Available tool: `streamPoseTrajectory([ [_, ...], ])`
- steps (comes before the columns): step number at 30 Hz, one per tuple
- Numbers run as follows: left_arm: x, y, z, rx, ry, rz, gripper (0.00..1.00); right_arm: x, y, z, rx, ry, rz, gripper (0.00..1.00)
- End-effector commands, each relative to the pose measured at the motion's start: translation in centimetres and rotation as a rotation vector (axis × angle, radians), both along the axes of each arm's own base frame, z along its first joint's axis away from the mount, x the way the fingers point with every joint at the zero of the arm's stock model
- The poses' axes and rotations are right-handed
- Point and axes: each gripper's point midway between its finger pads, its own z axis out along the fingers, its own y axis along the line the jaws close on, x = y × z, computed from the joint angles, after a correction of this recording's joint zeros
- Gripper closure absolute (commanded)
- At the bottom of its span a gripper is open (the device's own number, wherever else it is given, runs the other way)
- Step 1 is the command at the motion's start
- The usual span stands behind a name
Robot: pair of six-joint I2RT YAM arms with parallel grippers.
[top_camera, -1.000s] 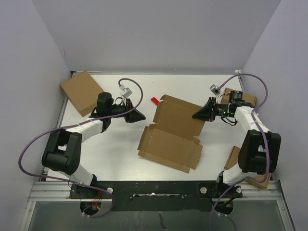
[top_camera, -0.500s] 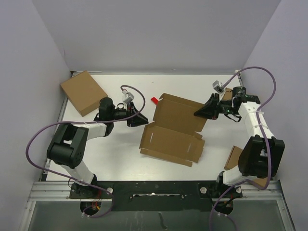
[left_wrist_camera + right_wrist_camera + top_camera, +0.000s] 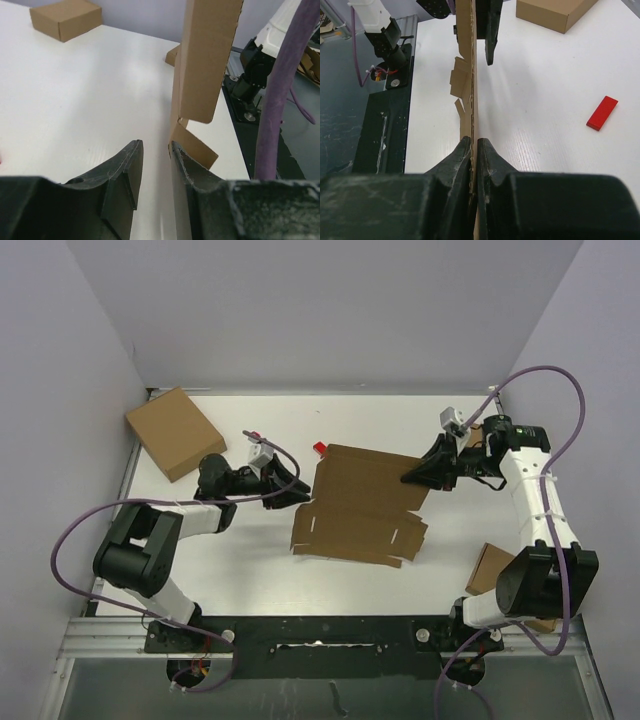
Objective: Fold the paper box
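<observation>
The paper box, a flat brown die-cut blank, is tipped up on edge at mid-table. My right gripper is shut on its right edge; in the right wrist view the thin cardboard runs straight out from between the closed fingers. My left gripper is at the blank's left edge. In the left wrist view it is open, with only white table in the gap. The standing cardboard rises just beyond the right fingertip, beside it and not between the jaws.
A small red block lies just behind the blank. A ready-made brown box sits at the back left, another near the right arm's base, and a third behind the right wrist. Purple cables loop over both arms.
The right gripper has raised the blank's right side, so the blank tips up on edge. The left gripper has moved right to the blank's left edge, and its jaws have parted a little.
</observation>
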Motion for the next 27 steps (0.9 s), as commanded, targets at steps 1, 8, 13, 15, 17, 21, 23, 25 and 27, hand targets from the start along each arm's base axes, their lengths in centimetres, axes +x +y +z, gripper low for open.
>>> streamPoseTrajectory([
  [1,-2.3,-0.6,4.7,-0.06,-0.201,-0.09,0.72,-1.3,0.6,2.5,0.016,-0.092,0.027,1.0],
  [8,-4.0,-0.6,4.6,-0.046,-0.207,-0.166,0.69,-1.6,0.7,3.3,0.013,-0.119,0.034,1.0],
  [13,-3.9,0.1,4.9,-0.04,-0.217,-0.168,0.67,-1.8,0.7,3.3,0.01,-0.126,0.033,1.0],
  [15,-3.9,-0.1,4.9,-0.041,-0.217,-0.169,0.66,-1.8,0.7,3.4,0.016,-0.127,0.034,1.0],
  [17,-3.8,-0.5,4.8,-0.044,-0.213,-0.166,0.66,-1.9,0.8,3.6,0.021,-0.129,0.035,1.0],
  [21,-3.5,-1.5,4.6,-0.053,-0.217,-0.154,0.66,-2.0,0.8,3.8,0.027,-0.134,0.039,1.0],
  [23,-3.4,-2.1,4.4,-0.054,-0.218,-0.155,0.66,-2.1,0.8,3.8,0.029,-0.136,0.038,1.0],
  [25,-3.5,-2.7,4.4,-0.058,-0.221,-0.161,0.66,-2.1,0.8,3.9,0.03,-0.139,0.039,1.0],
  [27,-3.5,-3.1,4.4,-0.062,-0.221,-0.164,0.66,-2.1,0.8,3.8,0.03,-0.137,0.039,1.0],
])
